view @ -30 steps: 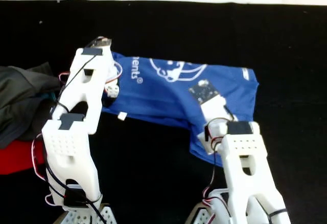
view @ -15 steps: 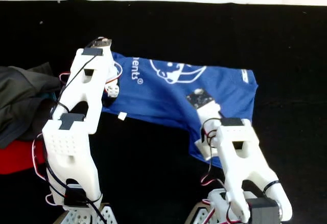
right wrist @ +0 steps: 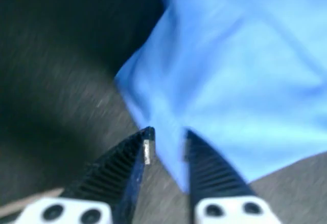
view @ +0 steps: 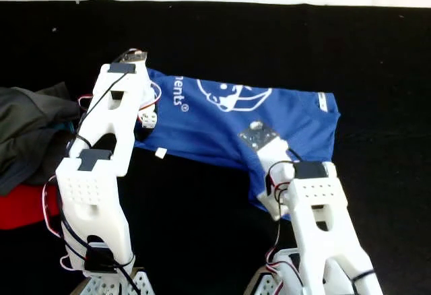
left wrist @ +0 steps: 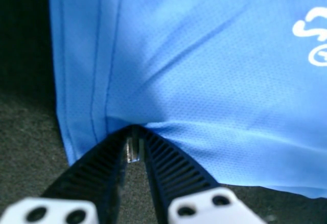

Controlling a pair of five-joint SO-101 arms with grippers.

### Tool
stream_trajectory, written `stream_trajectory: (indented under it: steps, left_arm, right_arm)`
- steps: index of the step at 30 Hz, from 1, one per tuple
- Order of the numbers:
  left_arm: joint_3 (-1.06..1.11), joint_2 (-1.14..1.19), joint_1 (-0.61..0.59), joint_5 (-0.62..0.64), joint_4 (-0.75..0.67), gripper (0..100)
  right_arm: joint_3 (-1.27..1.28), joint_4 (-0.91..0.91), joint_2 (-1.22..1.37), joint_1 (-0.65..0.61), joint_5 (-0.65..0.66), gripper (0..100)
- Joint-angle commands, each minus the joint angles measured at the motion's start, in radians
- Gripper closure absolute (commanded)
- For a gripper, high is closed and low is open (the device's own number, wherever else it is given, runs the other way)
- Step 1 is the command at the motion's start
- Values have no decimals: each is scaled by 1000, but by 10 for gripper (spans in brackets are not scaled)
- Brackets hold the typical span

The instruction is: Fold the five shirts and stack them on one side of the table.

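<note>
Wrist views show left pincer (left wrist: 134, 133) clamped on blue shirt (left wrist: 204, 70), right pincer (right wrist: 167, 141) apart (straddling its edge).

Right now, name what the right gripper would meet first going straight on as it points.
The right gripper would probably meet the blue shirt first; its edge lies between the open jaws, though depth is unclear.

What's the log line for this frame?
left gripper: shut on blue shirt hem | right gripper: open at shirt's near edge | pile: grey and red garments beside left arm
</note>
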Motion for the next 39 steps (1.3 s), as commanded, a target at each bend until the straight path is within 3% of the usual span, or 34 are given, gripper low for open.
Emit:
stream_trajectory:
  steps: [1, 10, 19, 21, 24, 28, 35, 39]
  left_arm:
    - [1, 8, -24, 5, -31, 990]
    - [1, 8, -24, 5, -31, 990]
    - [1, 8, -24, 5, -31, 990]
    - [1, 8, -24, 5, -31, 990]
    - [1, 8, -24, 5, -31, 990]
    - [1, 8, -24, 5, -31, 990]
    - [1, 8, -24, 5, -31, 990]
    - [1, 8, -24, 5, -31, 990]
  right_arm:
    - [-25, 62, -42, -2, 64, 759]
    - [73, -117, 99, -1, 104, 781]
    - [71, -173, 315, -1, 106, 788]
    - [71, -205, 343, -1, 104, 836]
    - [71, -240, 374, -1, 104, 988]
    - [62, -239, 372, 4, 104, 992]
    - [-236, -21, 288, 117, 104, 993]
    - [-469, 12, 294, 206, 106, 993]
